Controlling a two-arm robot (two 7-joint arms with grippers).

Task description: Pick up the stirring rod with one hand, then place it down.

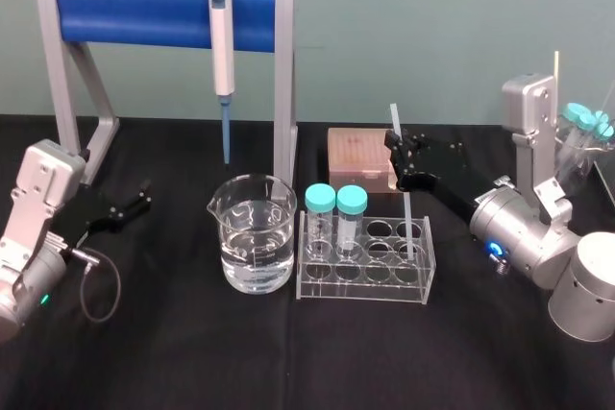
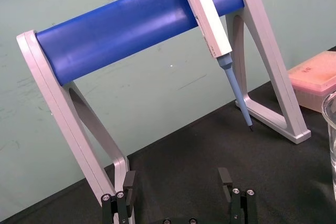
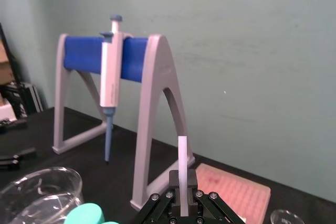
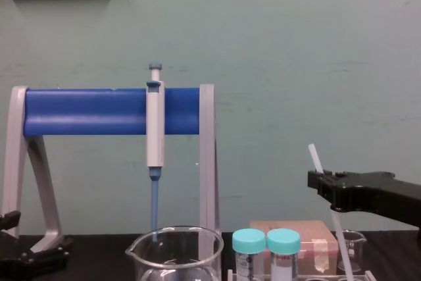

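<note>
In the head view, right of centre, the right gripper [image 1: 395, 153] is pinched on the stirring rod [image 1: 407, 223] a little below its top end. The rod stands nearly upright, leaning slightly. Its lower part goes down into a right-hand hole of the clear rack [image 1: 365, 280], though whether its tip touches the bottom is hard to tell. At the left edge, the left gripper [image 1: 142, 199] sits low over the tabletop [image 1: 288, 352] with fingers spread, beside the pipette stand [image 1: 135, 14].
</note>
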